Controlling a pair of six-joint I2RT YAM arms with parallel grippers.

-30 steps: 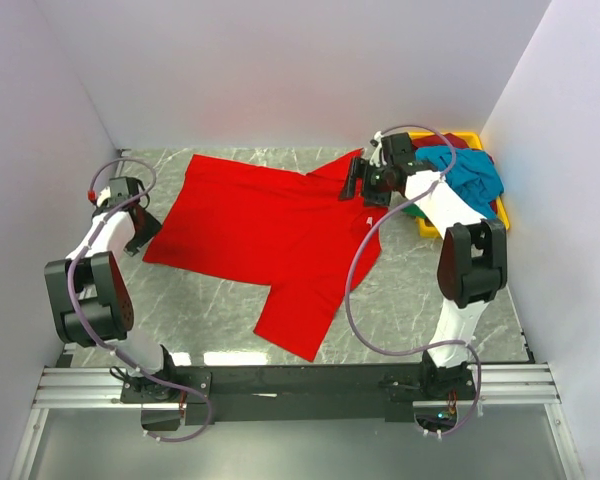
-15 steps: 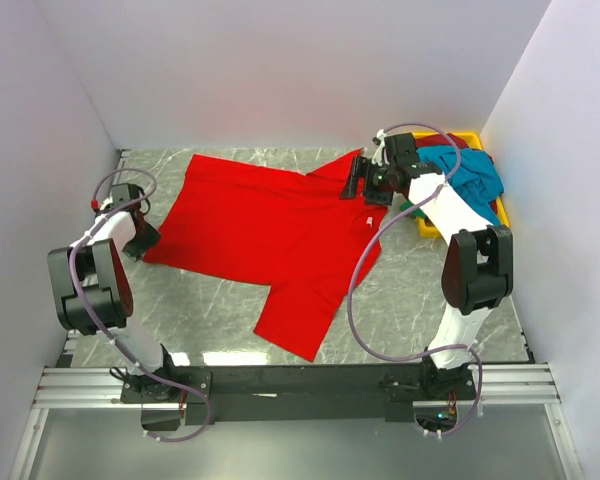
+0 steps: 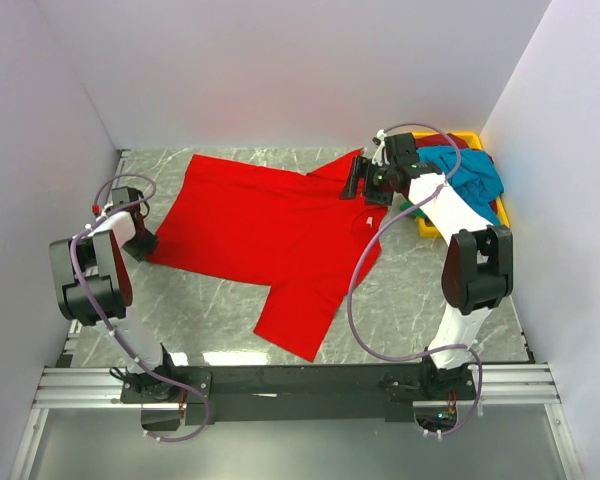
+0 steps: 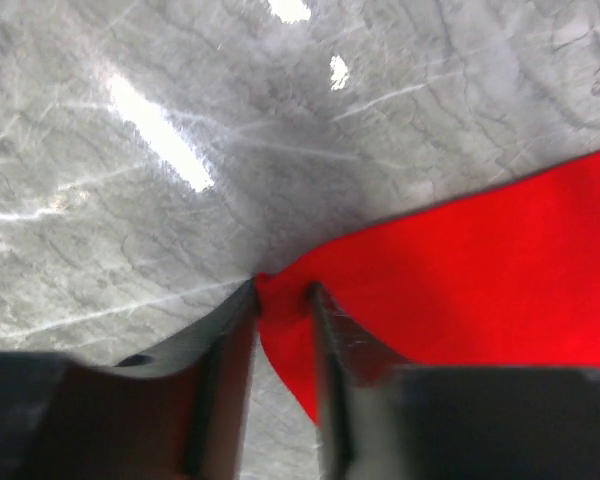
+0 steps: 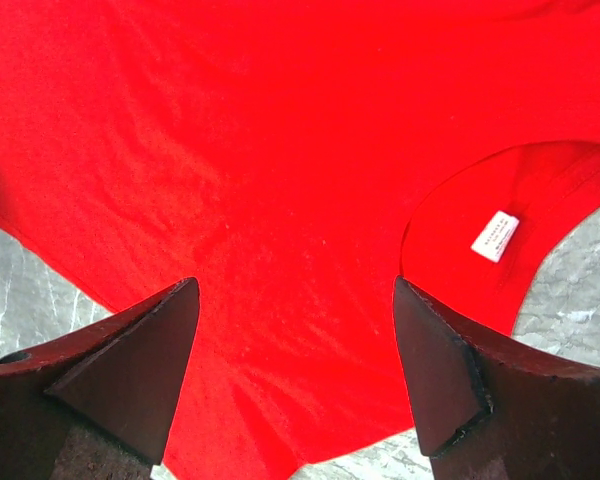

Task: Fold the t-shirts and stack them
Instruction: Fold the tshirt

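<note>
The large bright red t-shirt (image 3: 270, 225) lies spread flat on the marble table. My left gripper (image 3: 143, 245) is at the shirt's left corner, and in the left wrist view it (image 4: 283, 300) is closing on that red corner (image 4: 480, 270). My right gripper (image 3: 356, 180) hovers open over the shirt's far right part, by the collar. In the right wrist view it (image 5: 295, 300) has its jaws wide apart above the red cloth (image 5: 230, 150), with the white collar tag (image 5: 495, 236) to the right. A teal-blue shirt (image 3: 475, 172), a maroon one (image 3: 440, 142) and a green one (image 3: 412, 210) lie in the bin.
The yellow plastic bin (image 3: 467, 136) stands at the far right corner, behind the right arm. White walls close in the table on the left, back and right. Bare marble (image 3: 210, 300) shows in front of the shirt.
My left gripper has come down onto the shirt's left corner, and its jaws have drawn closer together. The right arm has barely moved.
</note>
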